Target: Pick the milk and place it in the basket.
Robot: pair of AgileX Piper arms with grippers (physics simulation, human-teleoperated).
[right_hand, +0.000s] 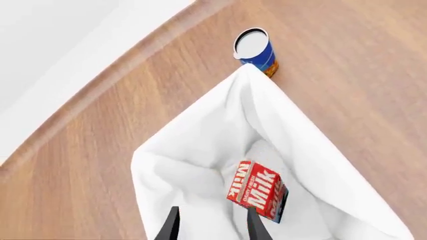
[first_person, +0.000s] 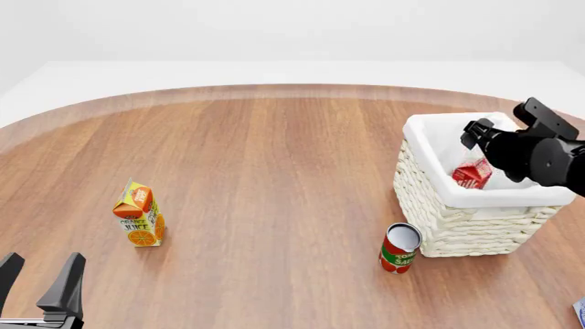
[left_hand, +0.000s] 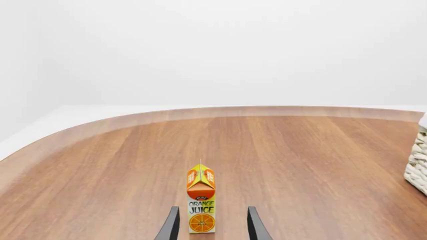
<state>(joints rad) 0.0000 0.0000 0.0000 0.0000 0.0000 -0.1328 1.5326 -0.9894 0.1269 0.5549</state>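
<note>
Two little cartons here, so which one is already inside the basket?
The milk carton, with its red top, lies inside the white wicker basket. The orange juice carton stands upright on the bare table, far off on the left side.

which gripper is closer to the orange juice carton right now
Left. The left gripper sits low at the table's near edge, just short of the orange juice carton. The right gripper hangs across the table over the basket.

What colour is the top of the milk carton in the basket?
Red, with white "Milk" letters. The milk carton shows best in the right wrist view.
</note>
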